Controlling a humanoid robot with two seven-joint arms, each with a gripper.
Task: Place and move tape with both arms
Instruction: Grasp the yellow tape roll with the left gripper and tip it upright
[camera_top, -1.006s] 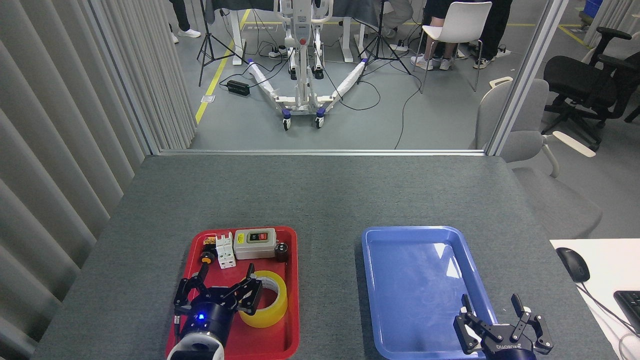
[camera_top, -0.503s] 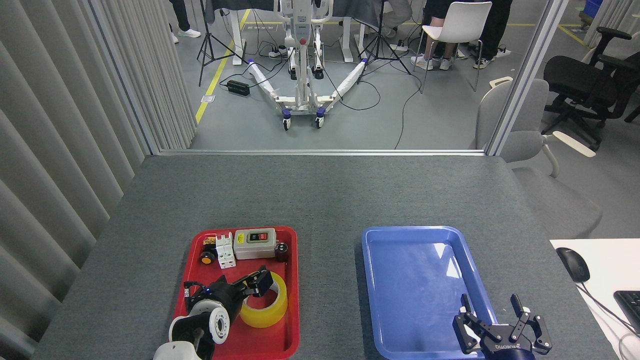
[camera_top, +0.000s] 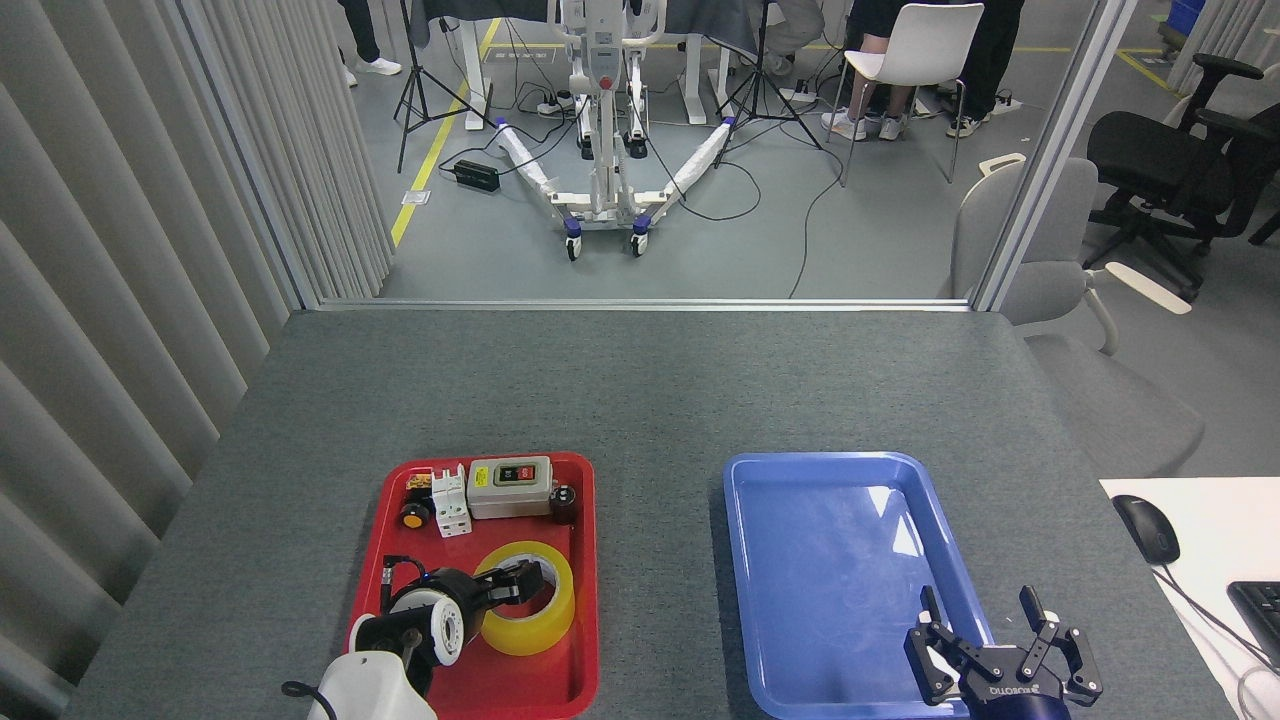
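Note:
The tape (camera_top: 548, 618), a wide yellow roll with a white core, lies flat in the near half of the red tray (camera_top: 589, 560). My left gripper (camera_top: 524, 581) reaches in low from the left, turned on its side. Its dark fingers (camera_top: 510, 585) are at the roll's left rim, and one tip seems to dip into the core. How far the fingers stand apart is hidden. My right gripper (camera_top: 1000, 640) hovers over the near right corner of the blue tray (camera_top: 830, 560), fingers spread, holding nothing.
At the back of the red tray are a grey switch box (camera_top: 510, 487), a white breaker (camera_top: 450, 500), a small yellow-orange button (camera_top: 411, 517) and a black cylinder (camera_top: 563, 503). A white desk at the right holds a mouse (camera_top: 1145, 527) and keyboard (camera_top: 1262, 610).
My left arm has rolled its wrist over and dropped lower, bringing the fingers from above the tray down onto the tape's left rim. The right gripper has barely shifted.

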